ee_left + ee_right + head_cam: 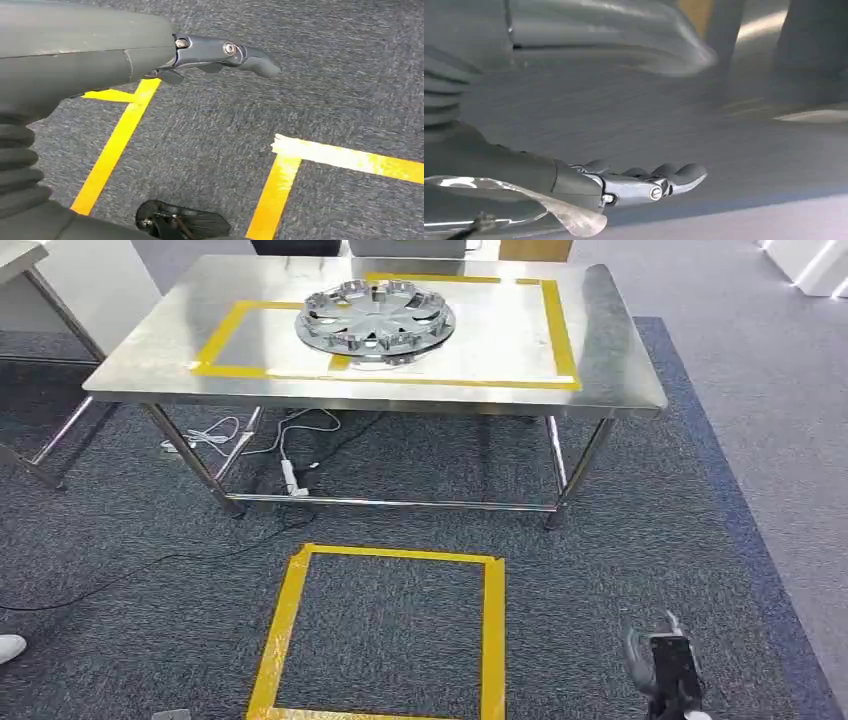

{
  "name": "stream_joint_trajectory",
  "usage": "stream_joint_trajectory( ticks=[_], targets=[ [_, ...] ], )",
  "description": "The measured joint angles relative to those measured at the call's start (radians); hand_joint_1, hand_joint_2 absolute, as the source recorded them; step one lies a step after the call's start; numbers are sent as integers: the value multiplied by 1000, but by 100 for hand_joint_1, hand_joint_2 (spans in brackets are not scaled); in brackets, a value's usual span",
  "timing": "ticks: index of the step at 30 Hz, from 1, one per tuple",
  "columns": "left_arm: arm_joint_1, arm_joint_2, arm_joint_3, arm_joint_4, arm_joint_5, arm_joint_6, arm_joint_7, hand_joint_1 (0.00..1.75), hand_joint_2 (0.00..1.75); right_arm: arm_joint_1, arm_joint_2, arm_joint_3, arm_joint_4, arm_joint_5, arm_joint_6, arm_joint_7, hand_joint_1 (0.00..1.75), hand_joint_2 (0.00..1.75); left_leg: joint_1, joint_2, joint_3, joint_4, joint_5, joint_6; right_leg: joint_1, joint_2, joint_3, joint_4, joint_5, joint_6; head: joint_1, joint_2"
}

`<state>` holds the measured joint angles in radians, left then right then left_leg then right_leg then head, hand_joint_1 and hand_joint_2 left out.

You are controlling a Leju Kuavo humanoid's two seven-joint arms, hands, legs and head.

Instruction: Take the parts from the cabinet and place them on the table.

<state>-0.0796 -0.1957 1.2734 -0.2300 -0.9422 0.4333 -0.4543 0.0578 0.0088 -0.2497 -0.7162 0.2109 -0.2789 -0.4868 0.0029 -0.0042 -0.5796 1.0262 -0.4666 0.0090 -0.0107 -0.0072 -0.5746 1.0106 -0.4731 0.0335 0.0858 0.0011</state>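
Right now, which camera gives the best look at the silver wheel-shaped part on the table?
The head view: the wheel-shaped part lies whole on the steel table, across the yellow tape. The wrist views look at carpet and blurred surfaces past each hand instead.

You are looking at dark speckled carpet (620,570) with a square of yellow floor tape (388,630) marked on it. Beyond the square stands a steel table (120,370) on thin metal legs, its top outlined with yellow tape strips (560,335). White cables (250,435) and a power strip lie under it. Paler grey flooring (780,390) runs along the carpet's edge. A white shoe (10,647) shows at the frame's side.
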Motion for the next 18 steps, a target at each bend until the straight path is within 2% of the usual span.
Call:
stream_joint_trajectory(
  ticks=[1, 3, 4, 5, 6, 9, 13, 18],
  targets=[
    [1, -2, 0, 0, -2, 3, 1, 0, 0, -6, 1, -25, 79, 1, 18, 74, 0, 175, 0, 0, 0, 0, 0, 0, 0, 1, 0, 0, 0, 0, 0, 0],
    [1, -2, -4, 0, -13, 7, 7, 0, 0, -12, 21, -74, 215, 6, 99, 309, 0, 175, 0, 1, 0, 0, -1, 1, 0, 2, 0, 0, 0, 0, 0, 0],
    [0, -2, -5, 0, -15, 8, 7, 0, 0, -11, 36, -87, 263, 12, 137, 406, 0, 175, 0, 1, -2, 0, -1, 1, 1, 2, 0, 0, 0, 0, 0, 0],
    [0, -3, -6, 0, -18, 11, 8, 0, 0, -10, 56, -96, 306, 9, 160, 476, 0, 175, 0, 1, -2, 0, -1, 0, 1, 2, -1, 0, 0, 0, -1, 0],
    [0, -3, -6, 0, -20, 13, 12, 0, 0, -9, 72, -107, 336, 3, 167, 499, 0, 175, 0, 1, -2, 0, -1, 0, 1, 3, -2, 1, 0, 0, 0, 0],
    [1, -6, -11, 0, -36, 18, 38, 0, 0, -18, 118, -134, 402, 6, 179, 496, 0, 175, 1, 2, -2, -1, 0, -1, 1, 3, -3, 1, 0, -1, -2, 0],
    [2, -5, -24, 0, -52, 16, 30, 0, 0, -33, 122, -139, 441, 40, 192, 430, 0, 175, 2, 2, -2, -2, 0, -2, 2, 3, -14, 1, -3, -4, -1, 0],
    [2, -4, -31, 0, -51, 14, 1, 0, 0, -41, 116, -143, 463, 78, 185, 372, 0, 175, 1, 2, -3, -2, 1, -2, 0, 3, -14, 1, 0, -1, -1, 0]
  ],
)
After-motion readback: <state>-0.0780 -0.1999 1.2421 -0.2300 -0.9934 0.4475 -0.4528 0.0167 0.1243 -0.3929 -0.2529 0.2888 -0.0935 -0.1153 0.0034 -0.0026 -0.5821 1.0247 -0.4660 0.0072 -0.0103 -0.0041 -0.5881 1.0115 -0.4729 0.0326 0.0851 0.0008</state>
